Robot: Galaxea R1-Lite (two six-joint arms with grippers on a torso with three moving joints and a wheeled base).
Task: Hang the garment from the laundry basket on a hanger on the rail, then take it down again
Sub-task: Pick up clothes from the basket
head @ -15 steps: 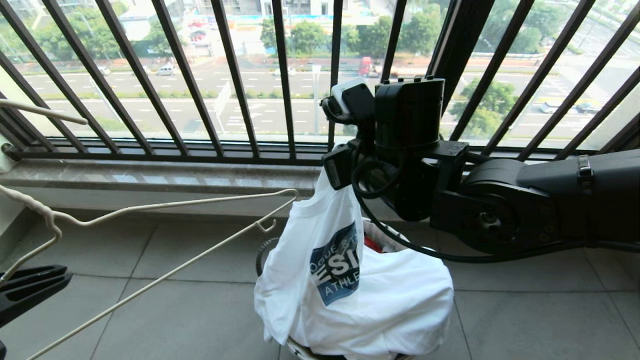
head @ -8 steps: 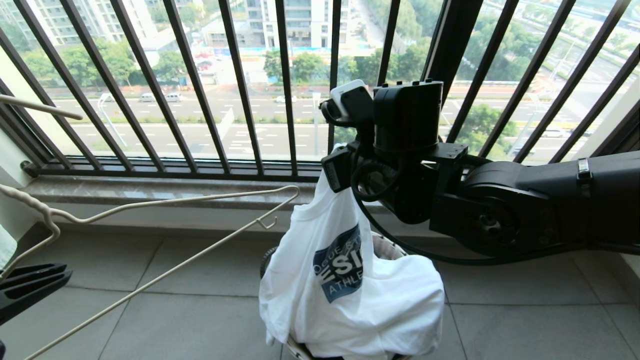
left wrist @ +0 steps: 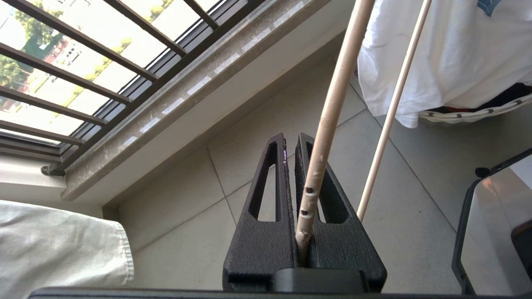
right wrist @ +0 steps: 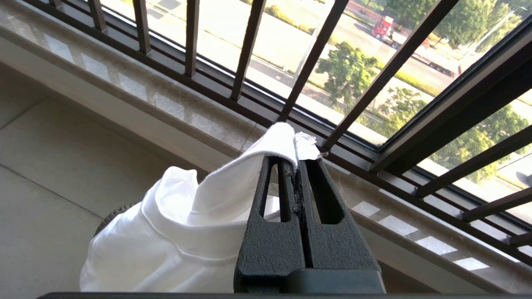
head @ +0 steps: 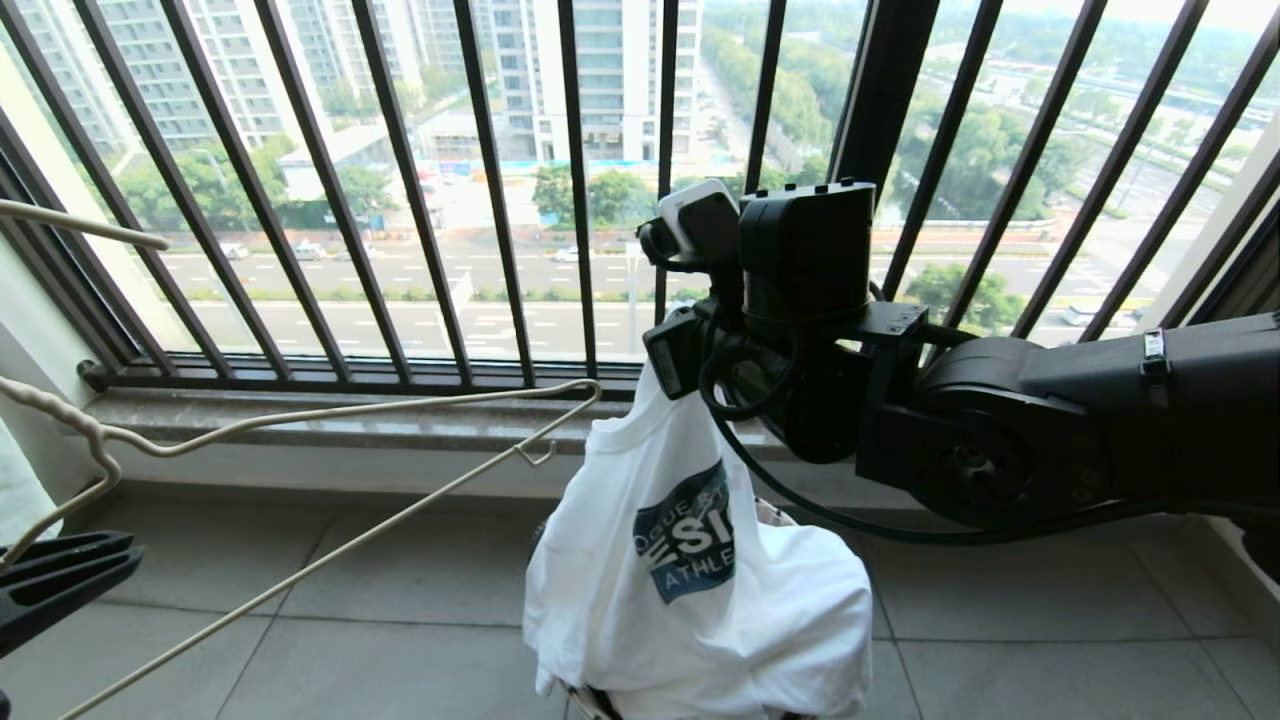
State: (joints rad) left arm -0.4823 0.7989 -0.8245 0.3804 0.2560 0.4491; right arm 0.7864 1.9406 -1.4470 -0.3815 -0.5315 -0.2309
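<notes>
The right gripper (right wrist: 297, 166) had its jaws pinched on the T-shirt (head: 690, 590), which hung over the basket (left wrist: 478, 113). Beside the basket, the left gripper (left wrist: 291, 143) clamped the hanger (head: 330, 480).

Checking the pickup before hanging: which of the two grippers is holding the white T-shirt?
The right gripper, pinching the T-shirt by its top edge; the left gripper clamps the wire hanger instead.

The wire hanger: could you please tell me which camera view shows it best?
The head view: the cream wire hanger shows its triangular frame, neck and notch hook. The left wrist view shows only two rods, one clamped in the left gripper. The right wrist view shows none.
</notes>
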